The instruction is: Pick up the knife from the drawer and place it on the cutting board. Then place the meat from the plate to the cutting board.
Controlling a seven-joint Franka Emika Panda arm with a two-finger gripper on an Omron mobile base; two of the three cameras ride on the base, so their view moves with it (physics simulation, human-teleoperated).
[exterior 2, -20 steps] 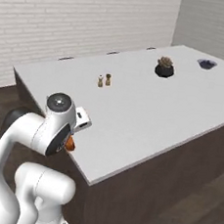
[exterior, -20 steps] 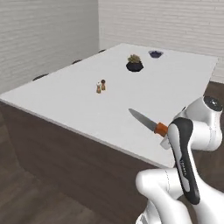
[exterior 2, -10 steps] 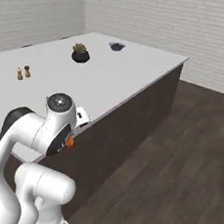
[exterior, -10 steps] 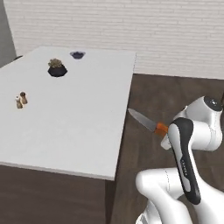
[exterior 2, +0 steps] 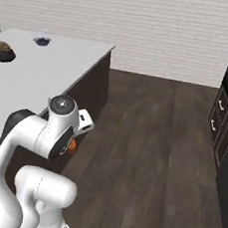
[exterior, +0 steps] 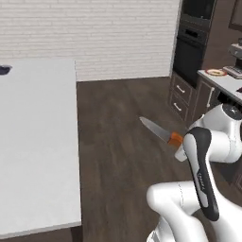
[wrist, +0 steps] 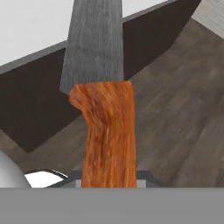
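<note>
My gripper [wrist: 109, 178] is shut on the knife's bright orange handle [wrist: 108, 135], and the grey blade [wrist: 94, 43] points away from the hand. In the left base view the knife [exterior: 158, 132] sticks out to the left of my forearm, held in the air above the wooden floor. A bit of the orange handle [exterior 2: 73, 146] peeks out under the hand in the right base view. A round plate [exterior: 216, 72] with a red-orange rim lies on the light counter at the far right; the meat on it is too small to tell. The cutting board is out of view.
The white island counter [exterior: 38, 142] runs along the left, with a dark bowl [exterior 2: 42, 40] and a potted plant [exterior 2: 3, 52] on it. A black oven stack [exterior: 191, 42] and dark brown cabinets [exterior 2: 224, 128] stand on the right. Open wooden floor [exterior: 118, 118] lies between.
The base has turned, so the whole scene has swung: the island slid off to the left and the oven, cabinets and plate came into view. The knife stays held in the gripper.
</note>
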